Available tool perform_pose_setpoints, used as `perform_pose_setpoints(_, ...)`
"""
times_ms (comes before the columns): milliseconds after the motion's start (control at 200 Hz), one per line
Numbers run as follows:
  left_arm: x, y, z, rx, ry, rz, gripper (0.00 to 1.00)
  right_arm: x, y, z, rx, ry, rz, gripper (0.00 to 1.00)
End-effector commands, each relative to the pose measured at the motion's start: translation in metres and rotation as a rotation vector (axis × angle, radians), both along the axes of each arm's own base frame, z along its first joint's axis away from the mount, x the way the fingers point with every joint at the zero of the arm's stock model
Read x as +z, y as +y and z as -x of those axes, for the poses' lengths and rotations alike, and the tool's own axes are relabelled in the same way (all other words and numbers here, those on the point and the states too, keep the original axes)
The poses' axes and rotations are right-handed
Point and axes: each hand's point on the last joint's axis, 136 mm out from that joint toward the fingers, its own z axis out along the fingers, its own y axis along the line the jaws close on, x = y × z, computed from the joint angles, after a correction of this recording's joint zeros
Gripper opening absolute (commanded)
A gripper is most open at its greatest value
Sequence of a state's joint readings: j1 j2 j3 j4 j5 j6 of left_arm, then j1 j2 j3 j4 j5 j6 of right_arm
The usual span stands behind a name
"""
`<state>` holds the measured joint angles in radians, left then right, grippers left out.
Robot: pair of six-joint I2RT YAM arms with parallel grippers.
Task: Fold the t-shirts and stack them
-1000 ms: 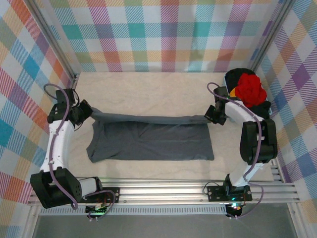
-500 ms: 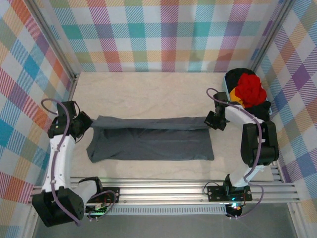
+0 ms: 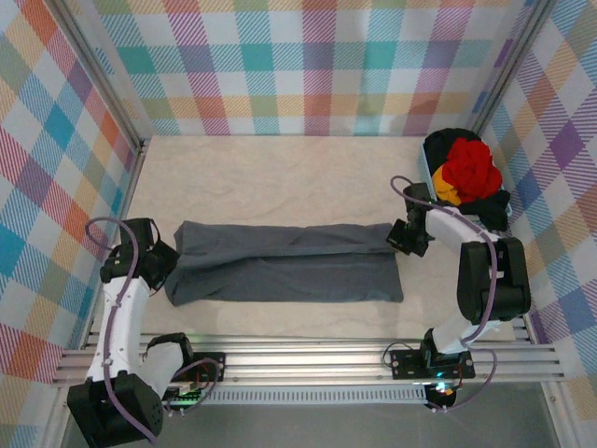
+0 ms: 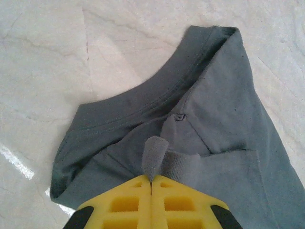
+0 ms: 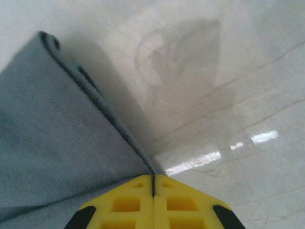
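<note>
The dark slate grey t-shirt (image 3: 284, 263) lies folded lengthwise as a long band across the middle of the table. My left gripper (image 3: 160, 264) is shut on a pinch of its cloth at the left end, beside the collar (image 4: 143, 95). My right gripper (image 3: 403, 236) is shut on the hem edge (image 5: 109, 119) at the shirt's upper right corner. A bright red t-shirt (image 3: 469, 168) sits crumpled on top of an orange-yellow one (image 3: 444, 190) and a black one (image 3: 496, 203) in the far right corner.
Checked cloth walls (image 3: 308, 65) close in the pale table (image 3: 280, 177) on three sides. A metal rail (image 3: 308, 359) runs along the near edge. Bare tabletop lies behind and in front of the grey shirt.
Both grippers have come toward the near edge, carrying the shirt's back edge over the front part. The shirt now lies as a narrower folded band.
</note>
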<state>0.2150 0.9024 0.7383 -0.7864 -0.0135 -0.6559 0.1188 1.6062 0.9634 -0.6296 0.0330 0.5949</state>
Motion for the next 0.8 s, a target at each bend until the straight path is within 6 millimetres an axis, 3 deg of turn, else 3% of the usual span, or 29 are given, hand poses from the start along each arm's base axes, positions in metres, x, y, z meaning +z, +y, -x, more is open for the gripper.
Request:
perform_pose_setpoints(0,0.001,0.008,0.011,0.072,0.002,-0.017,0.00,0.004,0.001,0.008,-0.014,0.000,-0.008,0.00)
perform_pose_setpoints(365,0.004,0.013,0.018,0.099,-0.016,-0.049,0.00,0.017,-0.001,0.012,-0.024,-0.033,0.005,0.00)
perform_pose_setpoints(505,-0.003,0.011,0.016,0.093,0.002,-0.029,0.00,0.009,0.001,0.017,-0.024,-0.003,-0.003,0.00)
perform_pose_setpoints(675,-0.016,0.004,0.014,0.078,0.017,0.016,0.00,0.009,0.000,0.023,-0.048,-0.004,-0.010,0.27)
perform_pose_setpoints(795,-0.023,-0.003,0.011,0.057,0.016,0.056,0.00,0.023,-0.001,0.020,-0.063,-0.052,-0.008,0.35)
